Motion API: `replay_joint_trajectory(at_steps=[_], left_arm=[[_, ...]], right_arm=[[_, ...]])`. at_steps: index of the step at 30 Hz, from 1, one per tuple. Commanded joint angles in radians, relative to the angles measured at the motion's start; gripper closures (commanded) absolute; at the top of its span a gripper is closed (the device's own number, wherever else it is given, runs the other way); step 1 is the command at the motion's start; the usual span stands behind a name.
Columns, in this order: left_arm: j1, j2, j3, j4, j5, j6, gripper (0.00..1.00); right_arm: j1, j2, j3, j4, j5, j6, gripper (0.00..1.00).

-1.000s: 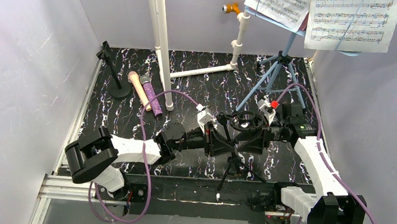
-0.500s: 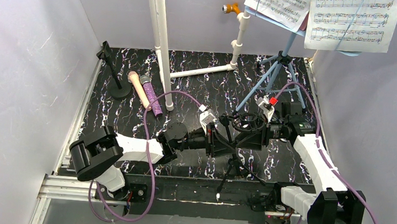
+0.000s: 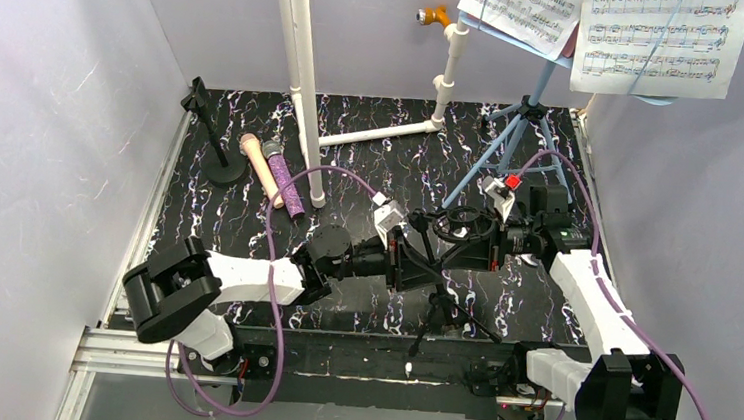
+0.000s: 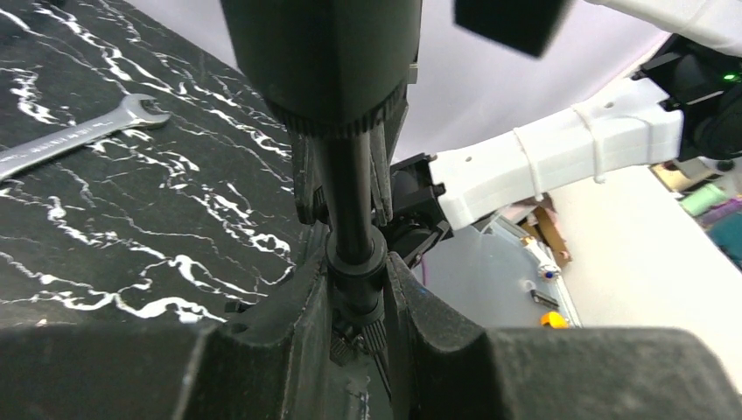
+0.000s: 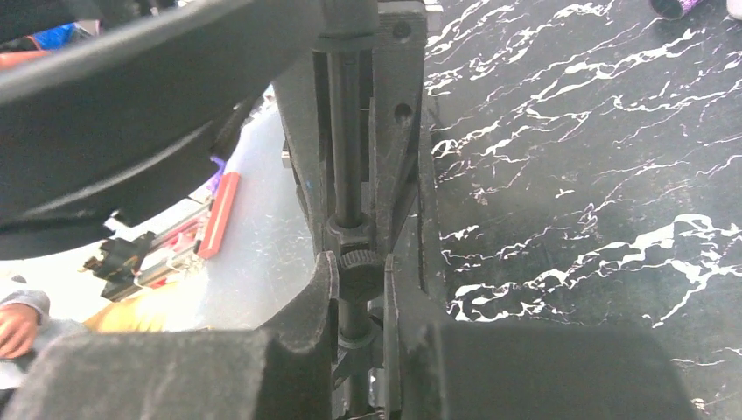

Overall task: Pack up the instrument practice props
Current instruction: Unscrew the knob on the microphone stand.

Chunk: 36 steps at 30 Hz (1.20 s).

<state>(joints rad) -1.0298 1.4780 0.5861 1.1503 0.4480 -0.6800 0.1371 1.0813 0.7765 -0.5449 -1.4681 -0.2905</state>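
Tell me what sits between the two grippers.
The black mic tripod: the left gripper and right gripper each clamp its pole, shown in all three views.

Left gripper (image 4: 357, 284), right gripper (image 5: 354, 284), both clamped, opposed

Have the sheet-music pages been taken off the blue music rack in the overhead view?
No, both sheet-music pages sit on the light-blue music rack standing at the far right.

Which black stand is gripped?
The black mic tripod, front centre, clamped by the left gripper and right gripper; the round-base holder stands free at rear left.
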Motion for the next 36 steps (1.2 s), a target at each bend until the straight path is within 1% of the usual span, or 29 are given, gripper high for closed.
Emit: replay_joint_trajectory(at_steps=[1, 2, 3, 4, 5, 7, 8, 9, 11, 13, 17, 20, 24, 27, 28, 29, 34, 36], left_arm=[[-0.013, -0.153, 0.091, -0.222, -0.015, 0.228, 1.0], [-0.015, -0.174, 0.105, -0.316, -0.025, 0.28, 1.0], [-0.016, -0.188, 0.119, -0.376, -0.039, 0.323, 1.0], [-0.018, -0.203, 0.133, -0.443, -0.05, 0.368, 1.0], [-0.021, -0.213, 0.152, -0.507, -0.061, 0.41, 1.0], [-0.028, -0.226, 0.18, -0.606, -0.084, 0.49, 1.0], [-0.031, -0.228, 0.194, -0.642, -0.094, 0.52, 1.0], [-0.034, -0.231, 0.203, -0.673, -0.101, 0.546, 1.0], [-0.035, -0.23, 0.215, -0.712, -0.117, 0.593, 1.0], [-0.036, -0.229, 0.22, -0.734, -0.125, 0.618, 1.0], [-0.047, -0.233, 0.228, -0.754, -0.149, 0.671, 1.0], [-0.063, -0.24, 0.245, -0.792, -0.183, 0.758, 1.0], [-0.064, -0.245, 0.254, -0.807, -0.188, 0.757, 1.0], [-0.064, -0.227, 0.257, -0.794, -0.163, 0.659, 1.0], [-0.064, -0.211, 0.248, -0.735, -0.137, 0.572, 1.0], [-0.064, -0.183, 0.226, -0.638, -0.094, 0.477, 1.0], [-0.064, -0.167, 0.198, -0.524, -0.073, 0.391, 1.0], [-0.063, -0.129, 0.188, -0.434, -0.059, 0.284, 1.0]], right_arm=[[-0.03, 0.048, 0.041, 0.072, 0.001, 0.227, 0.99], [-0.032, 0.06, 0.041, 0.089, 0.024, 0.271, 0.99], [-0.033, 0.059, 0.027, 0.147, 0.061, 0.362, 0.99], [-0.033, 0.051, -0.008, 0.265, 0.101, 0.511, 0.99], [-0.033, 0.039, -0.07, 0.435, 0.133, 0.704, 0.99], [-0.033, 0.007, -0.202, 0.835, 0.176, 1.089, 0.99], [-0.033, -0.01, -0.241, 0.944, 0.191, 1.199, 0.99], [-0.033, -0.022, -0.252, 0.95, 0.202, 1.22, 0.99], [-0.033, -0.034, -0.23, 0.864, 0.21, 1.177, 0.99], [-0.033, -0.026, -0.212, 0.834, 0.205, 1.183, 0.99], [-0.033, 0.004, -0.203, 0.824, 0.206, 1.219, 0.99], [-0.033, 0.027, -0.203, 0.822, 0.208, 1.244, 0.99], [-0.033, 0.027, -0.194, 0.823, 0.215, 1.222, 0.99], [-0.033, -0.017, -0.203, 0.864, 0.225, 1.206, 0.99], [-0.03, -0.059, -0.215, 0.899, 0.242, 1.164, 0.99], [-0.024, -0.091, -0.242, 1.013, 0.236, 1.212, 0.99], [-0.016, -0.114, -0.248, 1.059, 0.226, 1.236, 0.99], [-0.01, -0.143, -0.28, 1.198, 0.234, 1.297, 0.99]])
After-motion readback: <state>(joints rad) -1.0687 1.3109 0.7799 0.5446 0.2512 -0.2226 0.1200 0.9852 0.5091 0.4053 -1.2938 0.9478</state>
